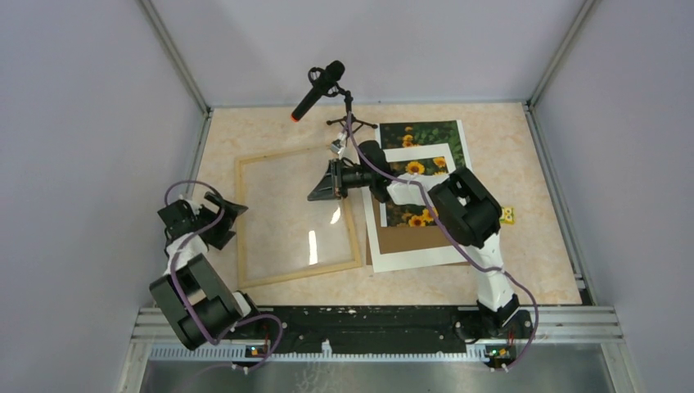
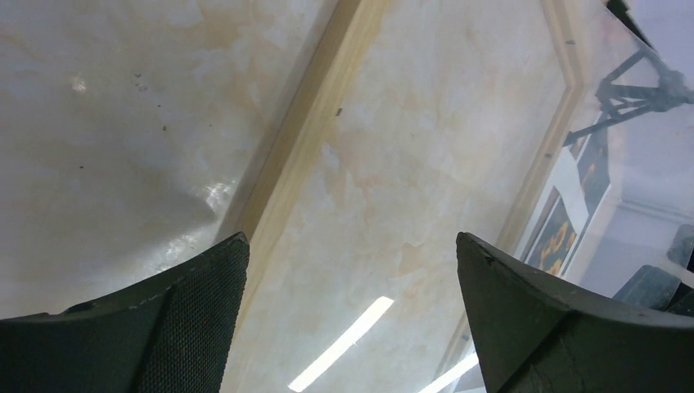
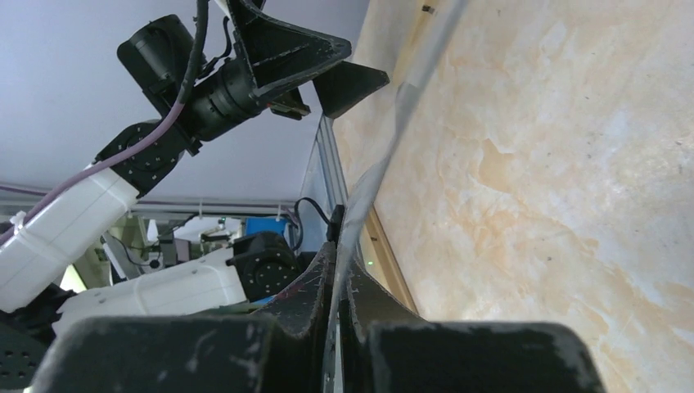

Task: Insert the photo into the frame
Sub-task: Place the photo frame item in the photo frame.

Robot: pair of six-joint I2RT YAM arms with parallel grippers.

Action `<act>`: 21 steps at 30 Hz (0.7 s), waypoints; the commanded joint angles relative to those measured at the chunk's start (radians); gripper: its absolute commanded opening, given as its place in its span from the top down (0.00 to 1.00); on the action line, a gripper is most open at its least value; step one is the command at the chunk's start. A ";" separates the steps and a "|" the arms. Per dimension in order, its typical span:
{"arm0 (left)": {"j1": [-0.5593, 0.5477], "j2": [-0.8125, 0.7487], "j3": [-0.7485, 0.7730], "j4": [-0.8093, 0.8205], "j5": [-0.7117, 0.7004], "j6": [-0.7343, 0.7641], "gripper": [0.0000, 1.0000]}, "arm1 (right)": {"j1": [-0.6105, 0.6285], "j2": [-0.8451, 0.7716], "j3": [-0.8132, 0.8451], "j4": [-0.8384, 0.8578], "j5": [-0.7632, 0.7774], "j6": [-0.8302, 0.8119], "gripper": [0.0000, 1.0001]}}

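Black mic w/ red tip on small tripod at far edge of beige table, white mat right of ctr w/ brown backing board showing in its window, clear pane left of ctr, tiny yellow obj near right edge.

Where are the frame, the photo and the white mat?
frame (image 1: 303,273), top view, near wooden strip.
photo (image 1: 425,133), top view, uncovered far part.
white mat (image 1: 417,259), top view, near border.

- frame: pale bare wood, matt
- clear pane: glossy, smooth, glare streaks
- table: marble-look, smooth, slight sheen
- my left fingers: black, matt, fine-textured pads
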 commanded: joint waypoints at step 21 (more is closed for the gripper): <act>-0.171 -0.166 0.533 -0.271 -0.202 -0.055 0.02 | 0.104 -0.046 0.342 -0.137 -0.005 -0.028 1.00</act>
